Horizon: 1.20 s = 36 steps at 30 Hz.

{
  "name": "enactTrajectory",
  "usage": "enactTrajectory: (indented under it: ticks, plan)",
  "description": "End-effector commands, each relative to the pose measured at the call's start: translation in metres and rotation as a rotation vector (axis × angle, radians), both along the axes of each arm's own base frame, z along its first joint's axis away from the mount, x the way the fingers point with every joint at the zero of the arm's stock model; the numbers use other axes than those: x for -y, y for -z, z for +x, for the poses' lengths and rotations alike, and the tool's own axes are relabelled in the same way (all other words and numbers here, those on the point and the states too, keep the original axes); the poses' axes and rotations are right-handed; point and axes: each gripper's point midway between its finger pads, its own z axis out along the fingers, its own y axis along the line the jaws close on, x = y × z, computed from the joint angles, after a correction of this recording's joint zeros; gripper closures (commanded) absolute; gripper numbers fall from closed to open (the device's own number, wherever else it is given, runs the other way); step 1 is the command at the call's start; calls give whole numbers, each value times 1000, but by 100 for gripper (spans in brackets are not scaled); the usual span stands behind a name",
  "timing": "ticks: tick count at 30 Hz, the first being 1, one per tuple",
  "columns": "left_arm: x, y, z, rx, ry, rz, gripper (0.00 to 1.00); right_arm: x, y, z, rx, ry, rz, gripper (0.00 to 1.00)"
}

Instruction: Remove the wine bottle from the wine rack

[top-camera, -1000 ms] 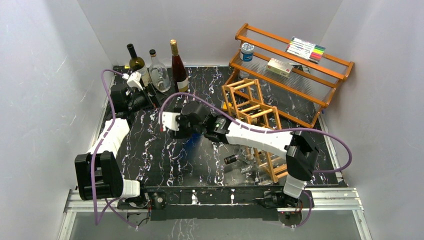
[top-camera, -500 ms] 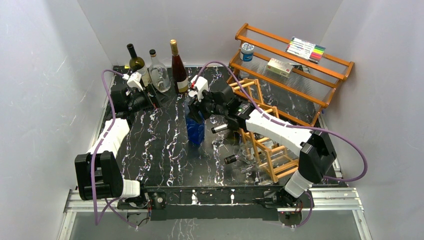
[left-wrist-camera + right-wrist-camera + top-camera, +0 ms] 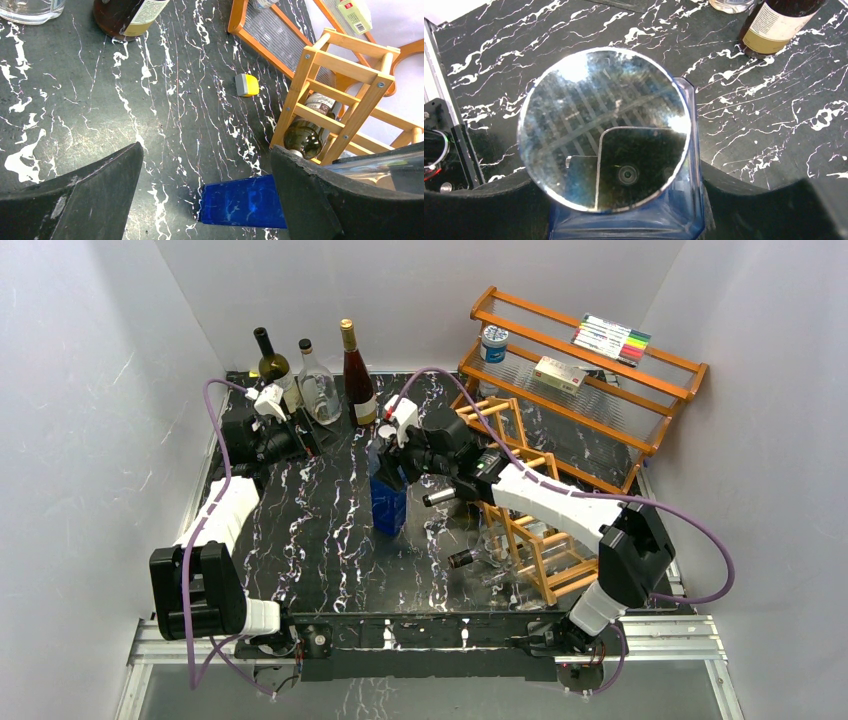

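Note:
The wine rack (image 3: 520, 495), an orange-brown lattice, lies at the right of the black marble table. It also shows in the left wrist view (image 3: 345, 95). Two bottles lie in it, a dark one (image 3: 440, 498) and a clear one (image 3: 468, 558). My right gripper (image 3: 392, 455) is shut on a blue square bottle (image 3: 388, 502), gripping near its top. The bottle is upright left of the rack, its base at the table. In the right wrist view the bottle (image 3: 624, 220) and its mirrored cap sit between the fingers (image 3: 749, 200). My left gripper (image 3: 206, 150) is open and empty at the back left.
Three upright bottles stand at the back left: dark green (image 3: 270, 365), clear (image 3: 318, 390) and brown (image 3: 358, 380). A two-tier wooden shelf (image 3: 600, 405) with a can, a box and markers stands at the back right. A small yellow-grey block (image 3: 247, 84) lies near the rack.
My right arm swung the blue bottle from over the table's middle toward the back and turned it upright. The left arm has not moved.

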Motion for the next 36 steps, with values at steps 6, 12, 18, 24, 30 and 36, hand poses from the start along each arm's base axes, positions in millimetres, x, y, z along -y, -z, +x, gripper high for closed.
enactTrajectory:
  ticks: [6, 12, 18, 24, 30, 36]
  plan:
    - [0, -13, 7, 38, 12, 15, 2, -12, -58, -19, 197, -77, 62, 67]
    - [-1, -9, 7, 31, 8, 30, 2, -12, -62, -21, 218, -88, 77, 32]
    - [6, 0, 2, 21, 26, 118, 2, -7, -84, -28, 236, -100, 106, 2]
    - [7, -2, -2, 40, -13, 231, 2, 16, -122, -48, 263, -109, 153, 2]
    - [-12, -43, -23, 66, -117, 282, 2, 70, -145, -55, 272, 54, 161, 2]
    - [7, -114, -76, 172, -33, 196, 2, 150, -147, -39, 213, 461, 208, 2]
